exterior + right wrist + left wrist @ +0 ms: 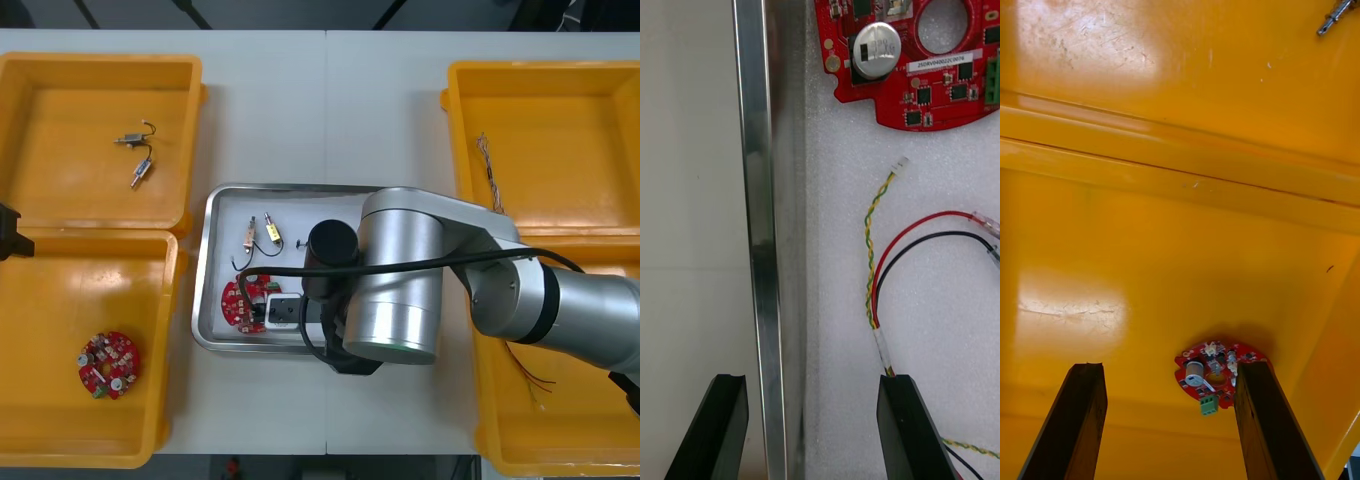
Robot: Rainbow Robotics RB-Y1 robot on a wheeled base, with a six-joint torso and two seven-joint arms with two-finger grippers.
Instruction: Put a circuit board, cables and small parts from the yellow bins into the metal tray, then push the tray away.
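Note:
The metal tray (208,262), white inside, lies between the bins. It holds a round red circuit board (243,300), small metal parts (260,233) and cables. My right arm (400,280) reaches over the tray's near edge. My right gripper (812,390) is open and straddles the tray's rim (764,225), one finger outside and one inside. Beyond the inner finger lie a twisted yellow-green cable (870,247), red and black wires (925,229) and the board (917,71). My left gripper (1171,369) is open over the near left bin, with a second circuit board (1214,371) below it.
The far left bin (30,205) holds two small metal parts (138,157). The near left bin (165,330) holds the second board (108,364). A twisted cable (488,172) lies in the far right bin, thin cables (530,378) in the near right one.

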